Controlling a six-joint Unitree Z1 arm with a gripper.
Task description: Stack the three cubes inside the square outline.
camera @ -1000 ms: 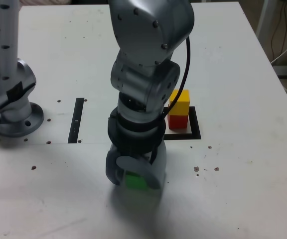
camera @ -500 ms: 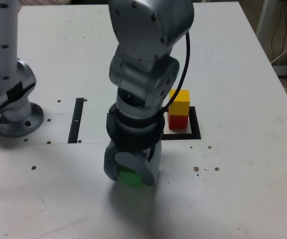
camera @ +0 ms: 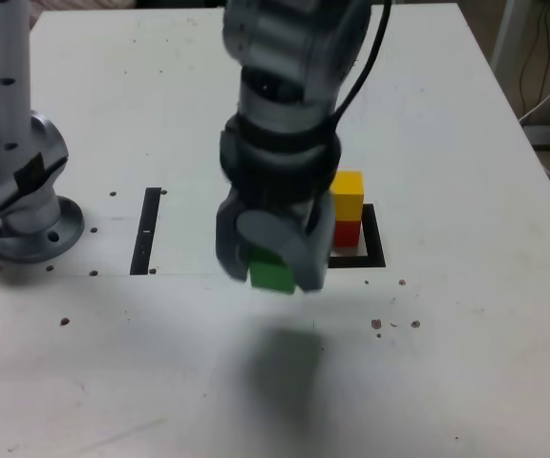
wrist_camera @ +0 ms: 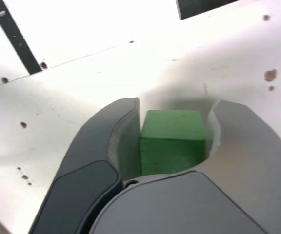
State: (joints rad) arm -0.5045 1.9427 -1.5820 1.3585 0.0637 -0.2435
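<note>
**Green block in the air, two-high stack waiting**

White surface below me, speckled with small dark marks and carrying a narrow black strip toward the exterior view's left, beside the grey arm base near that edge. My hand is clenched on the green block; the wrist view shows the green block seated squarely between the two dark fingers, and the shadow under it tells me it is off the surface. The yellow block sits on the red block inside the black square frame, just beside my hand on the exterior view's right and partly hidden by it.

I judge the step in hand to be the carry to the top of that stack. To do it well I would gain height first, so the green block's underside clears the yellow top before any sideways travel. Then I would centre over the yellow block, square the faces, descend slowly, and let go only once it rests flat. A low sideways approach risks knocking the stack over.
</note>
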